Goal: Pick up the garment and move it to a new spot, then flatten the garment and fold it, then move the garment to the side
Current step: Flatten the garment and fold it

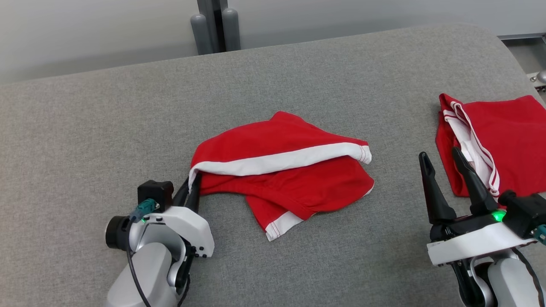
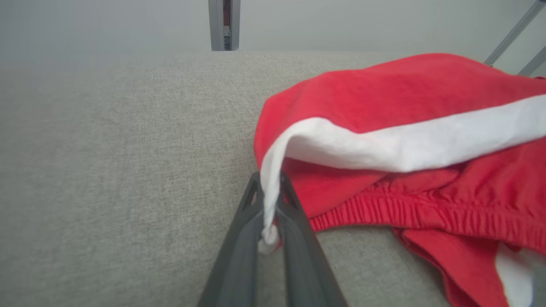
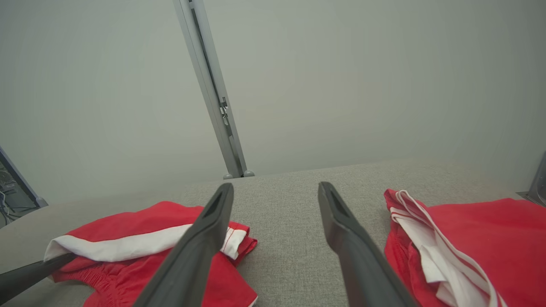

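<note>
Left wrist view: left hand pinches garment at white trim; right hand wide, empty.

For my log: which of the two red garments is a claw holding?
The middle garment; the left claw pinches its white band. The right garment lies free.

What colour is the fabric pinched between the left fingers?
White: a band on the red garment; left wrist view shows it best.
</note>
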